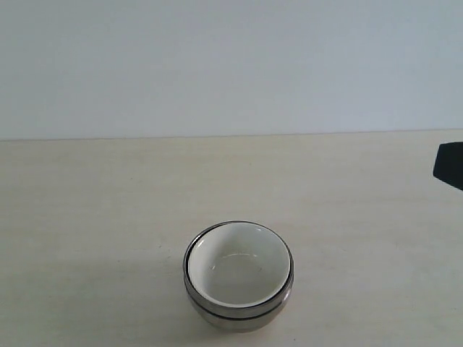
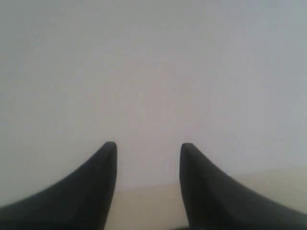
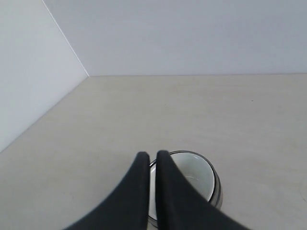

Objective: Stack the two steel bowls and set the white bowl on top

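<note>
The two steel bowls (image 1: 239, 314) sit nested one in the other near the table's front, their two grey rims showing as close dark rings. The white bowl (image 1: 239, 269) rests inside the upper one, upright and empty. In the right wrist view, my right gripper (image 3: 153, 154) hangs above and apart from the stack, shut with nothing held; the white bowl (image 3: 194, 175) and the steel wall (image 3: 217, 190) show beyond its fingers. My left gripper (image 2: 148, 146) is open and empty, facing the wall; no bowl shows in its view.
The pale wooden table (image 1: 87, 217) runs back to a plain white wall (image 1: 217, 65). A dark piece of the right arm (image 1: 450, 165) pokes in at the exterior view's right edge. A second wall meets it at a corner (image 3: 88, 75).
</note>
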`<state>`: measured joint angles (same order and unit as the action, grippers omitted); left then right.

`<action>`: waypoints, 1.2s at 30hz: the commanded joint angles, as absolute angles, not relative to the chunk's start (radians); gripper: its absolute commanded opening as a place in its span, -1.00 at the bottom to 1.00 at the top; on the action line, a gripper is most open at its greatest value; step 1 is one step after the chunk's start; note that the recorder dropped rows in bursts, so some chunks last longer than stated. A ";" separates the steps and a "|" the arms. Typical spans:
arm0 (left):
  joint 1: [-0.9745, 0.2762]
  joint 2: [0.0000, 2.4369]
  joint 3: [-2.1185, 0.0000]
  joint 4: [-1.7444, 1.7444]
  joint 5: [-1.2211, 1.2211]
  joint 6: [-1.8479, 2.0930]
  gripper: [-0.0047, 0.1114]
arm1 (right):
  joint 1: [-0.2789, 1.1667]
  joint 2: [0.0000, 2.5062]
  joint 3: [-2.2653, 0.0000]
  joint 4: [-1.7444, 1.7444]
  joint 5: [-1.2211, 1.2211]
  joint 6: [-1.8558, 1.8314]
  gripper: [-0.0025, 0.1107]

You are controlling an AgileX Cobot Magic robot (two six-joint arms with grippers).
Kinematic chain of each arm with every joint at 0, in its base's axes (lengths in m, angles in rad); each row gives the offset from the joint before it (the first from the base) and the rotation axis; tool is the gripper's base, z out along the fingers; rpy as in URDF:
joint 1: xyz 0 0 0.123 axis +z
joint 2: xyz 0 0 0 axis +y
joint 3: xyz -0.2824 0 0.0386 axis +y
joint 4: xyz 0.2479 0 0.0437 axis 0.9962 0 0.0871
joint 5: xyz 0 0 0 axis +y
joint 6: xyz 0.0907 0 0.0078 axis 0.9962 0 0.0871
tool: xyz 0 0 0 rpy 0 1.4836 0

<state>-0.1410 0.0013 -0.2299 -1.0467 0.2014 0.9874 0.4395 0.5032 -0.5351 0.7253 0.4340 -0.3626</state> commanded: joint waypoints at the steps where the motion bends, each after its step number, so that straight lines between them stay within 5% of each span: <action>1: -0.138 0.000 -0.136 -1.047 0.105 1.072 -0.22 | 0.440 0.498 -0.530 0.723 0.431 -0.364 -0.96; 9: -0.138 0.000 0.000 -0.752 -0.045 0.682 -0.22 | 0.440 0.498 -0.530 0.723 0.431 -0.368 -0.96; 17: -0.138 0.000 0.000 0.025 0.069 -0.016 -0.22 | 0.440 0.498 -0.530 0.723 0.431 -0.366 -0.96; 25: -0.138 0.000 0.000 0.017 0.337 -0.013 -0.22 | 0.440 0.498 -0.530 0.723 0.431 -0.368 -0.96; 36: -0.110 0.000 0.000 0.017 0.341 -0.012 -0.22 | 0.440 0.498 -0.530 0.723 0.432 -0.367 -0.96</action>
